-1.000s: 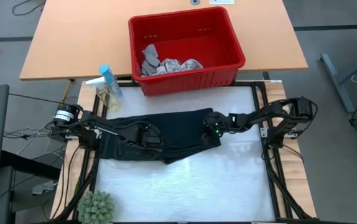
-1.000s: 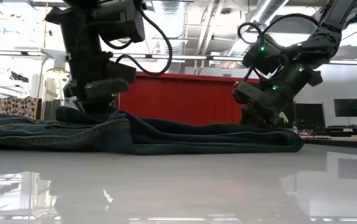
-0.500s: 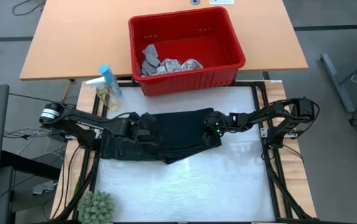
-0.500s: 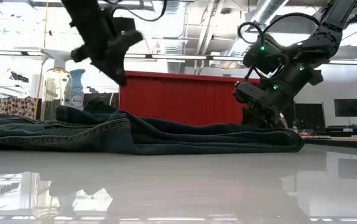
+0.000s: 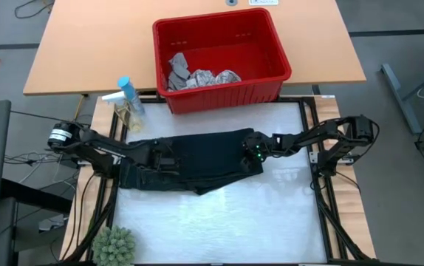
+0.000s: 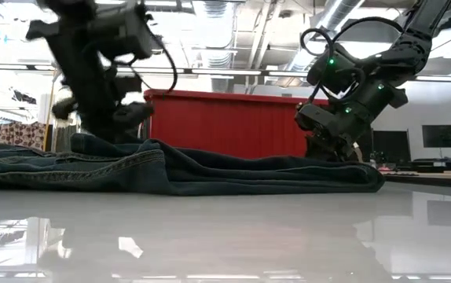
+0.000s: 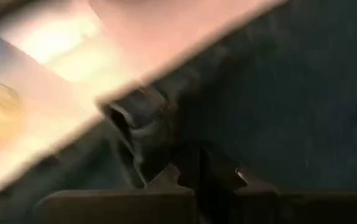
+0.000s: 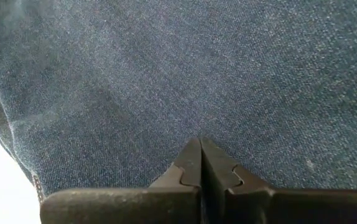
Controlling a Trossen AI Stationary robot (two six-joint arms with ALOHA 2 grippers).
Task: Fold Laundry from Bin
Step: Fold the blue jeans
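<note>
Dark navy trousers [image 5: 204,164] lie folded in a long strip across the middle of the white table top [image 5: 219,222]; the low view shows their stacked layers [image 6: 210,169]. My left gripper [image 5: 162,155] is shut low over their left part, near a thick fold [image 7: 135,118]. My right gripper [image 5: 253,154] is shut on top of their right end. The red bin [image 5: 260,37] stands at the far edge and holds a grey cloth [image 5: 176,66] and a leaf-print cloth [image 5: 216,77]. My left gripper [image 7: 200,174] points slanting down at the trousers' left part; blur keeps me from telling whether its tips touch the cloth. My right gripper [image 8: 201,152] presses its shut fingertips on the upper face of the trousers' right end [image 8: 197,118], slanting down from the table's right side. The cloth lies flat on the table under it [image 6: 328,161].
Two spray bottles [image 5: 127,100] stand at the far left beside the bin. A green plant [image 5: 114,245] sits at the near left corner. The white table top in front of the trousers is bare.
My left gripper rose off the trousers and tipped and rolled, then came partway back down over their left part, a little nearer the table's left edge. The trousers and my right gripper have kept still.
</note>
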